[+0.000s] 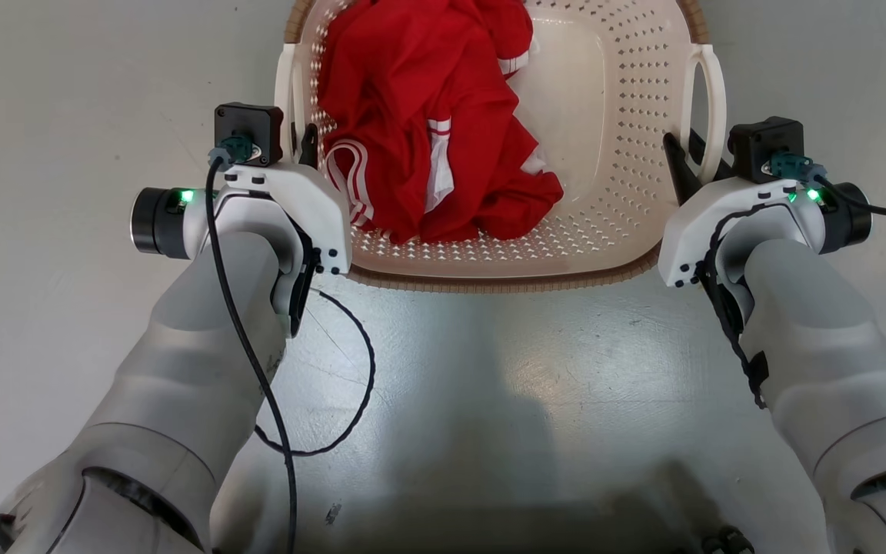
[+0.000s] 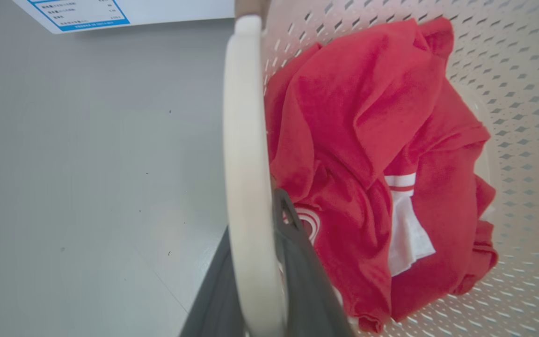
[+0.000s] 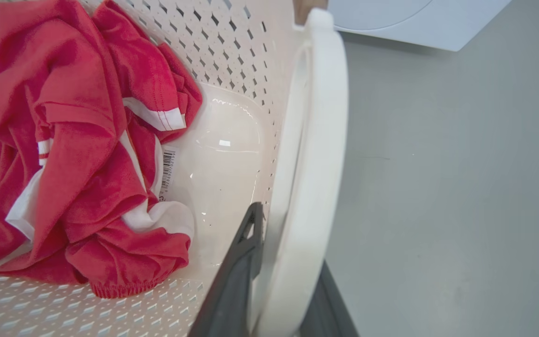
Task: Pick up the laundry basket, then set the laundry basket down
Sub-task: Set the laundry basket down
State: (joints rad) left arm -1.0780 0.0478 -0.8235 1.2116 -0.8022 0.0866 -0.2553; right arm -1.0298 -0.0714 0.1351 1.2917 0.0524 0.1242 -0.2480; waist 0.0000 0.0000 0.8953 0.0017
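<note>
Head view: basket (image 1: 612, 115) sits between my left gripper (image 1: 298, 142) and right gripper (image 1: 687, 154), each pinching a loop handle (image 1: 708, 92). I fear the shirt (image 1: 428, 115), heaped to my left, may tilt it, or a smooth loop could slip.

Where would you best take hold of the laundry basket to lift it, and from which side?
By its two white loop handles, the left handle and right handle, one gripper each, from the near end, a finger on the basket side of each loop and one outside. The laundry basket is wide, red clothing heaped leftward, so gripping both sides should keep it level.
</note>
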